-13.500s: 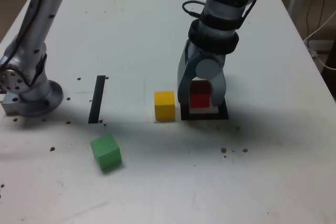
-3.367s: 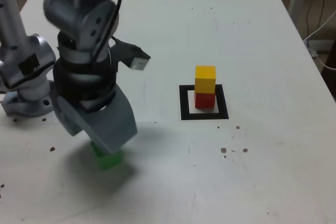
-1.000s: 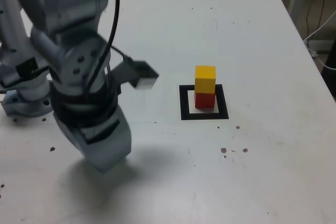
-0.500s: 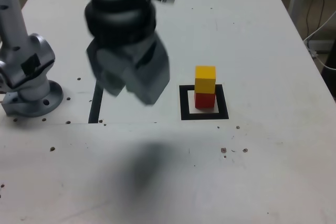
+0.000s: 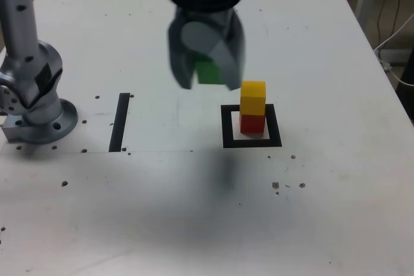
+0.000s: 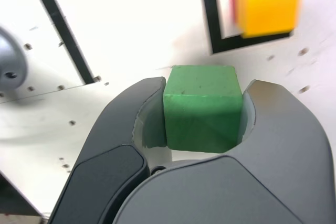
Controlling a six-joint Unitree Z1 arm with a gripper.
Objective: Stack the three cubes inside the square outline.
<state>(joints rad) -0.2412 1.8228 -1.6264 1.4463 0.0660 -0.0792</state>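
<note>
exterior view is showing two of the three cubes already sitting in place: the red cube (image 5: 252, 123) is resting on the white centre of the square outline (image 5: 228, 127), and the yellow cube (image 5: 253, 97) is sitting squarely on top of it. that part of the stack is looking upright and tidy, with the yellow one lined up over the red.

the third piece, the green cube (image 6: 202, 107), is riding in the gripper (image 6: 202, 109). in the wrist view the two dark fingers (image 6: 134, 109) are pressing against opposite faces of it, so the jaws are clamped on the block rather than standing wide. in the exterior view the gripper (image 5: 206, 74) is hanging in the air, to the exterior view's left of the stack and a little above the yellow top, with the green cube (image 5: 207, 71) peeking out between the fingers, clear of the table (image 5: 323, 211).

the single black strip (image 5: 119, 121) is lying well apart from the outline and is playing no role.

judging from this, roughly two thirds of the job is standing done. what is remaining is carrying the green cube over the yellow one, lowering it flat onto that top face, and letting go without nudging the two-block column.
</note>
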